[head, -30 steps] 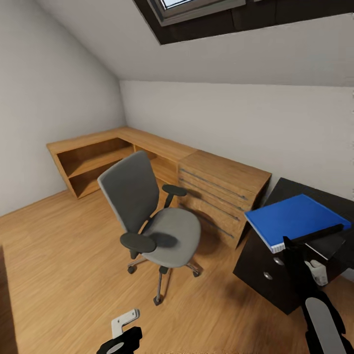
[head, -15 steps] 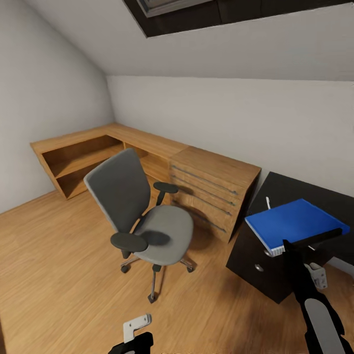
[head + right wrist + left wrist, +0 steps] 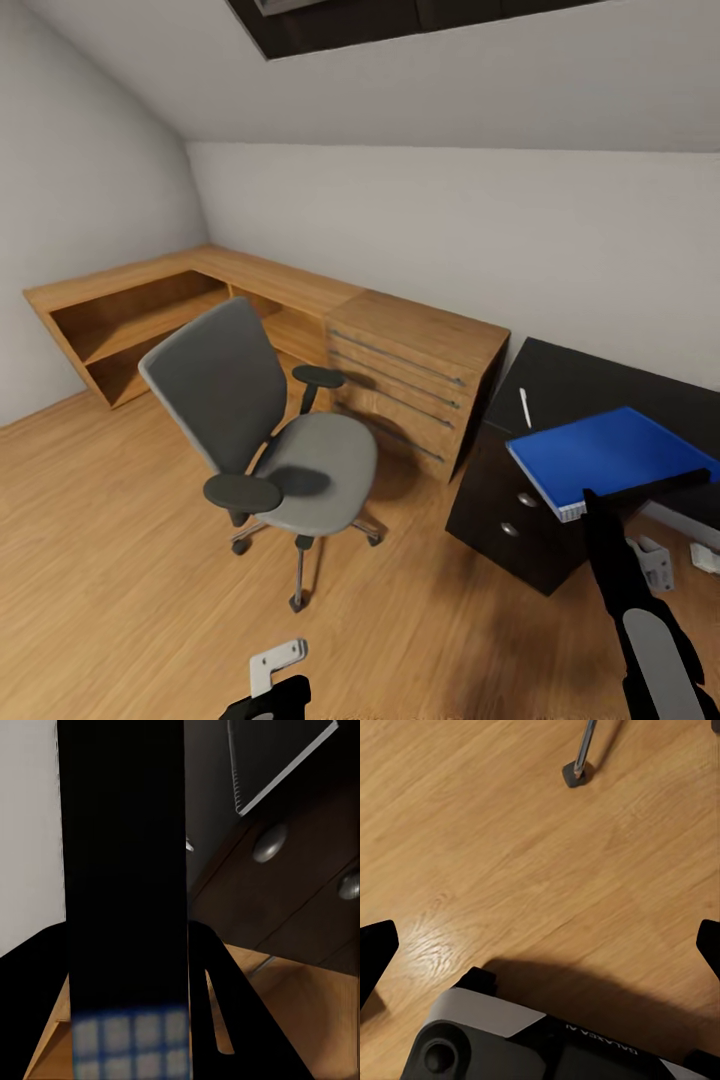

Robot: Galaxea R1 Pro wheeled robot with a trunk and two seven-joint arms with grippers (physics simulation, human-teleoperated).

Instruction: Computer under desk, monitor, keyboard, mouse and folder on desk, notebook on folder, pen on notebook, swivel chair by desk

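While gripped — flat glossy-blue folder (image 3: 610, 453)

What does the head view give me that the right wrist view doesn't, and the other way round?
Head view adds the swivel chair standing apart from the desk, the pen lying on the desk, and the folder seen from above in the right gripper. Right wrist view adds the grey notebook at the desk edge. Both share the folder, the desk front and its drawer knobs.
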